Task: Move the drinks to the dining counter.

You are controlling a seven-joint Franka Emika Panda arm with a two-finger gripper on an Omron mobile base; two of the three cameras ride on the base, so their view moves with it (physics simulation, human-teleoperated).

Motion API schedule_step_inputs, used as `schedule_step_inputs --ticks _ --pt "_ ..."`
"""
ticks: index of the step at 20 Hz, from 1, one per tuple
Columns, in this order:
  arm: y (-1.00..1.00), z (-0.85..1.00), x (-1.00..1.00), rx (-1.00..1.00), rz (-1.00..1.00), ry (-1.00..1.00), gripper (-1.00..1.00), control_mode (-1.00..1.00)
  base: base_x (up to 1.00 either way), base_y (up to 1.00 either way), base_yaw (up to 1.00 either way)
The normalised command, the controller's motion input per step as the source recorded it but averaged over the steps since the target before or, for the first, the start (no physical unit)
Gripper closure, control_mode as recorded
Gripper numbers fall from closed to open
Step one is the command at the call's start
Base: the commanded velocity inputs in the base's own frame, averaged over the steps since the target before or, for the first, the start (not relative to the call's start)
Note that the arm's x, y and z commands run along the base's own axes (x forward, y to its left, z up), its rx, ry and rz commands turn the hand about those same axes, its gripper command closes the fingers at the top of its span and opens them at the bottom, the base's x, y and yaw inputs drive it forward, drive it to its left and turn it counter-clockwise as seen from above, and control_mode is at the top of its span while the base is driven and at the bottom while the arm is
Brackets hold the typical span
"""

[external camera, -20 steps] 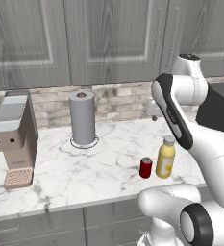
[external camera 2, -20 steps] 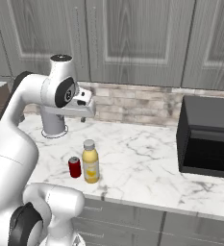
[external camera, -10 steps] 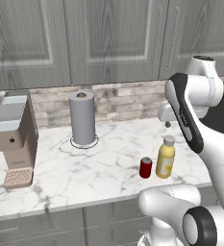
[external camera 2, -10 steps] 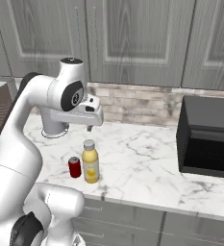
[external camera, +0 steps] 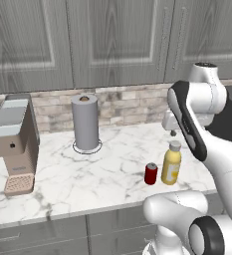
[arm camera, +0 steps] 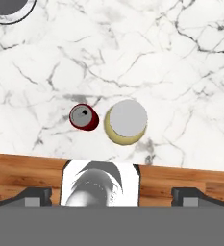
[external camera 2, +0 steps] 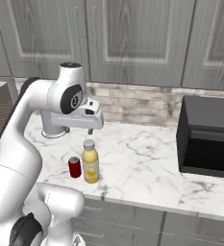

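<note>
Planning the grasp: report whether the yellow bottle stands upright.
Upright: the yellow bottle stands on its base, cap on top, beside the red can.

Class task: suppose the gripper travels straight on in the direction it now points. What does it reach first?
Probably the yellow bottle's grey cap: the open gripper points down just above it. The red can stands beside it, so the exact line is uncertain.

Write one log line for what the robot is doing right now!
stage: reaching | tool: open, above yellow bottle, holding nothing | red can: upright beside bottle on marble worktop
</note>
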Motion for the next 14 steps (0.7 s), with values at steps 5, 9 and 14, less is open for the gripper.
schedule_step_inputs --ticks 5,9,14 --pt "0.00 -0.22 0.00 -0.06 0.00 0.00 -1.00 -1.00 0.00 0.00 0.00" --pt "0.00 -0.15 0.01 -0.02 0.00 0.00 -1.00 -1.00 0.00 0.00 0.00" --pt "0.00 -0.04 0.11 0.00 0.00 0.00 -1.00 -1.00 0.00 0.00 0.00"
